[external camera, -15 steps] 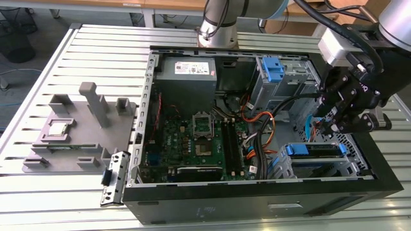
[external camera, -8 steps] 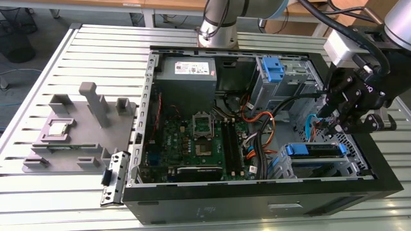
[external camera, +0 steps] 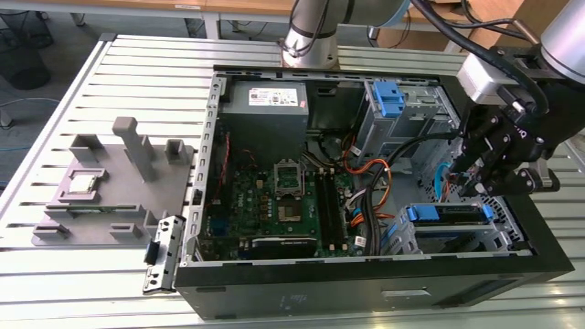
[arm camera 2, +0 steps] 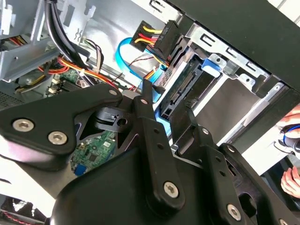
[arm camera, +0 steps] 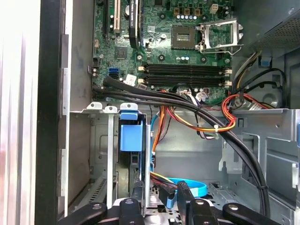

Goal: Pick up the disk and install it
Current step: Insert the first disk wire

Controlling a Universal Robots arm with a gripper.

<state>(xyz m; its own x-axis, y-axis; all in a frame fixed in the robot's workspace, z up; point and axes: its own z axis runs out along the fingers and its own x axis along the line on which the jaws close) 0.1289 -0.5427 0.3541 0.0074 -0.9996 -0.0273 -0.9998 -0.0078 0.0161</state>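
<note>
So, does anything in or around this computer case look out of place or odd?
Two things. A silver bracket lies askew on the table against a corner of the case, at the exterior view's left. In the second wrist view, a person's hands are just outside the case.

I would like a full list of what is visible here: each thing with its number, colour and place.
table: one, silver, slotted, under everything
computer case: one, black, open, on the table
power supply: one, grey, case corner near the arm's base
motherboard: one, green, case floor
blue bracket: one, blue, cage beside the power supply
disk: one, blue rails, bay at the exterior view's right
wire bundle: one, orange-red-yellow, between motherboard and bays
fixture: one, grey, on the table, exterior view's left
person's hands: two, outside the case
arm: one, silver-grey, beside the case
gripper: one, black, fingers open, above the disk's bay
</note>
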